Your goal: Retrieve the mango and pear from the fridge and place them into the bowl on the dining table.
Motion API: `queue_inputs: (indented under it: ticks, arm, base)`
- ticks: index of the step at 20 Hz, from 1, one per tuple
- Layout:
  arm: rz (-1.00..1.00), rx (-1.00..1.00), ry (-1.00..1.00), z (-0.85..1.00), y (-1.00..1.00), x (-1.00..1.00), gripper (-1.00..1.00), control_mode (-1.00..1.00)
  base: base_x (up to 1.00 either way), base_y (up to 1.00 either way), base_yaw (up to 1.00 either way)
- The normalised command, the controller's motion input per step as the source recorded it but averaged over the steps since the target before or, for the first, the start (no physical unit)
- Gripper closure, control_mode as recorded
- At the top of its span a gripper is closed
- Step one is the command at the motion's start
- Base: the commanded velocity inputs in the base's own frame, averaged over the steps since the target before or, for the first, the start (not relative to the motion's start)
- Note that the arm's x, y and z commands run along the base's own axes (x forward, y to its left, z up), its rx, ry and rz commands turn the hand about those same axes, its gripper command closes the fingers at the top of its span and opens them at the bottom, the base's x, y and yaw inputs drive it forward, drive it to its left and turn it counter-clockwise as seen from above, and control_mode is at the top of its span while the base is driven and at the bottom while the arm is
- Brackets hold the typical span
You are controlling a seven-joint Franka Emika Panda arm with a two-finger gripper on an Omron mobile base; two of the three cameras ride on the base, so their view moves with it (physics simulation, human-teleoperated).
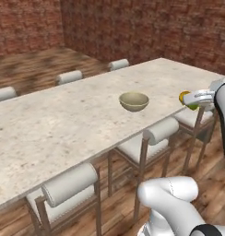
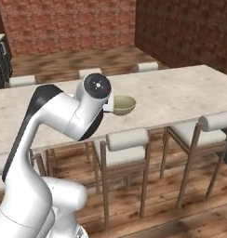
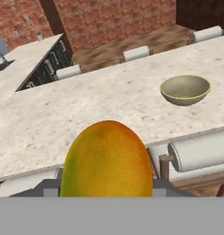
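Where brick walls enclose it, dining table [image 1: 63,120] bears bowl [image 1: 133,101].

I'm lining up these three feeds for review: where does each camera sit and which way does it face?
Left base view: behind-left of the arm, facing the dining table and bowl; arm lower right, gripper holding the mango.
Right base view: behind-right, same table; arm at left.
Hand view: on the hand, over the mango toward the bowl.
Shared: table, bowl, chairs.
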Motion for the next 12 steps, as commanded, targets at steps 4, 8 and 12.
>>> queue_inputs:
  ticks: [4, 8, 12]
  arm:
    - [0.0, 0.0, 0.0, 0.0, 0.0, 0.0, 1.0, 1.0]
    - [0.0, 0.0, 0.0, 0.0, 0.0, 0.0, 1.0, 1.0]
    - [0.0, 0.0, 0.0, 0.0, 0.0, 0.0, 1.0, 1.0]
  base:
    - [1.0, -0.62, 0.38]
    - [1.0, -0.57, 0.37]
    - [1.0, -0.41, 0.36]
